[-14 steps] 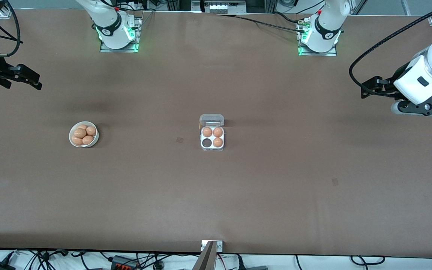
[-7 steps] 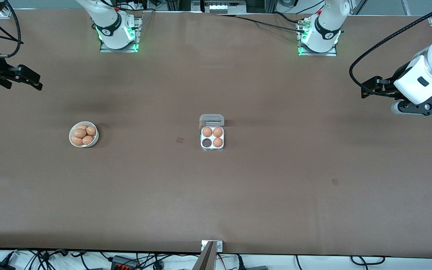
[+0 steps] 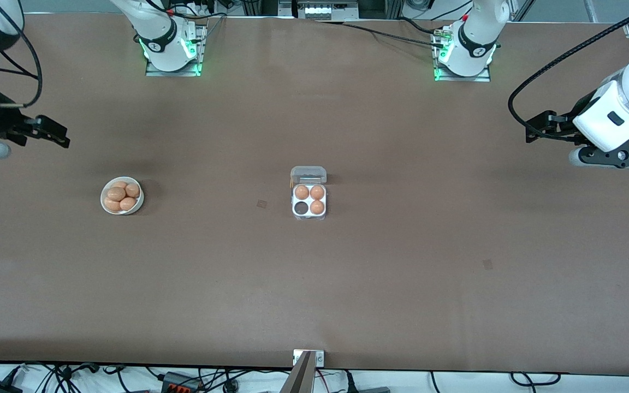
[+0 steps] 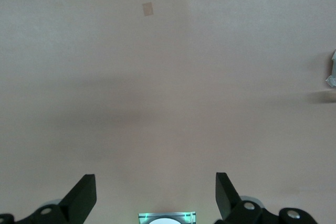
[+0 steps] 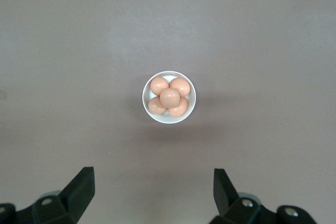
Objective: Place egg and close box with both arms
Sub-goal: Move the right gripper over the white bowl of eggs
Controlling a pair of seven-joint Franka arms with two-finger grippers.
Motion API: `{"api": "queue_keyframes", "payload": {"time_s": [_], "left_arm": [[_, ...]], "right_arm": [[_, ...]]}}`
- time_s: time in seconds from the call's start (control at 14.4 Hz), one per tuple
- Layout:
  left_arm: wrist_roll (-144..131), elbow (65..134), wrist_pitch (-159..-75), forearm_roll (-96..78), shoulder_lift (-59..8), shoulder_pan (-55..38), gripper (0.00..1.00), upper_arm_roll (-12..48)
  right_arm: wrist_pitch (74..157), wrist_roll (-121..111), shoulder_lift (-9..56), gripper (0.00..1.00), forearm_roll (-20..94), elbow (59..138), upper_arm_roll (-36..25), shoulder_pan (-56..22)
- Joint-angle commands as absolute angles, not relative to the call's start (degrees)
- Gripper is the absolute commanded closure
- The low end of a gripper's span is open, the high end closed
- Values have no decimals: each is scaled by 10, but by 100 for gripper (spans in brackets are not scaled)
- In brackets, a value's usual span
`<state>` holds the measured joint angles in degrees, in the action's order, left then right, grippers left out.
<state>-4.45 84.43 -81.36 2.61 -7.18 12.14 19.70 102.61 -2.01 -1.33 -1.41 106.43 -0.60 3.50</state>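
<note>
The clear egg carton (image 3: 309, 216) sits mid-table with its lid (image 3: 308, 174) standing open. It holds three eggs, and one cell (image 3: 301, 208) is empty. Several light orange-brown eggs (image 3: 117, 194) lie in a white bowl (image 3: 139, 206) toward the right arm's end. My right gripper (image 3: 55, 136) is open and empty, up in the air above the table short of the bowl. In the right wrist view the bowl (image 5: 146, 98) and its top egg (image 5: 169, 97) lie ahead of the open gripper (image 5: 153, 187). My left gripper (image 3: 535, 131) waits open at its end of the table.
In the left wrist view my left gripper (image 4: 155, 192) hangs over bare brown table, and an edge of the carton lid (image 4: 332, 69) shows at the frame's edge. The arm bases (image 3: 172, 52) stand along the table's top edge.
My right gripper has moved down the front view and slightly toward the bowl. The left arm, the carton and the bowl have not moved.
</note>
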Motion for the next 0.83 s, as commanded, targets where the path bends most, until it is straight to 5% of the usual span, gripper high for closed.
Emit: {"api": "queue_keyframes", "payload": {"time_s": [0.0,0.77], "left_arm": [[-50,834,-800,42,-69,119,0,204],[-51,833,-793,42,-69,122,0,207]], "right_arm": [[1026,-18,46,0,-11,1029,-4,37],[1085,-23,239,0,-11,971,-7,42]]}}
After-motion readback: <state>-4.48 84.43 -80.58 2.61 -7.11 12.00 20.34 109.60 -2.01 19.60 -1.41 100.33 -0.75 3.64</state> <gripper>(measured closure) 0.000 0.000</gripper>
